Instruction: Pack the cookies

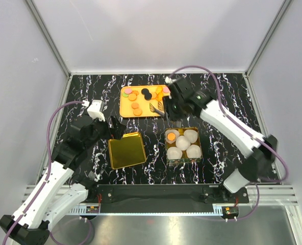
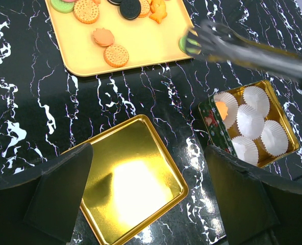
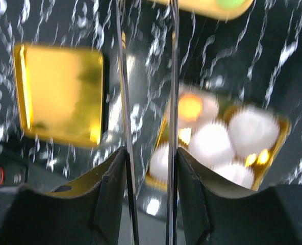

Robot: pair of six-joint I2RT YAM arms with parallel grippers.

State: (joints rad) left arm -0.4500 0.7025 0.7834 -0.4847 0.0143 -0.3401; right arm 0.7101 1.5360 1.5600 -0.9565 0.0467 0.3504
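The cookies [image 1: 136,108] lie on an orange tray [image 1: 126,111] at the back: orange, black, pink and green discs [image 2: 115,55]. My right gripper [image 1: 174,104] is shut on metal tongs [image 2: 253,48], their two blades [image 3: 174,102] running up between its fingers [image 3: 110,189]. In the left wrist view the tongs' tips are next to a green cookie [image 2: 190,44] at the tray's corner; I cannot tell whether they touch it. A tin box [image 1: 195,160] holds several white paper cups [image 2: 250,122], one with an orange cookie [image 1: 172,136] in it. My left gripper [image 2: 153,204] hangs open above the gold lid.
A gold lid [image 1: 126,150] lies upside down left of the tin box on the black marbled table [image 1: 227,153]. Grey walls close in the back and both sides. The right arm reaches across above the box's right side.
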